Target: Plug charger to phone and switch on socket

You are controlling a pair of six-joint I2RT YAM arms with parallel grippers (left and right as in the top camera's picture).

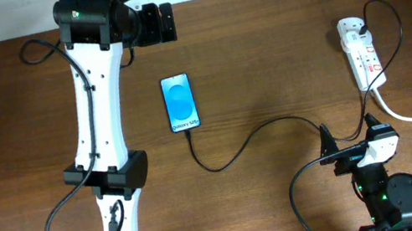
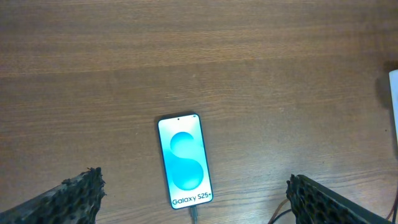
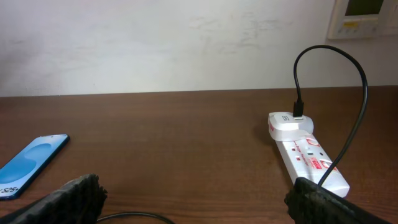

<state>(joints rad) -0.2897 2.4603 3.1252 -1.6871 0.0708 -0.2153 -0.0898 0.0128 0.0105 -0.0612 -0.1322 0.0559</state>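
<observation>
White socket point(image 1: 362, 52) lay along right edge near far corner, long axis front-to-back, ahead of my right gripper point(image 3: 199, 205), fingers spread. Left gripper point(image 1: 166, 22), spread too, farther off. Phone point(image 1: 180, 102) mid-table, charger point(image 1: 252, 137) seemingly attached.

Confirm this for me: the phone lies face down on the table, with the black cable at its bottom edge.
Not quite. The phone lies face up, its blue screen and dark lettering showing, as the left wrist view makes plain. The rest holds: the black cable is at its bottom edge.
</observation>
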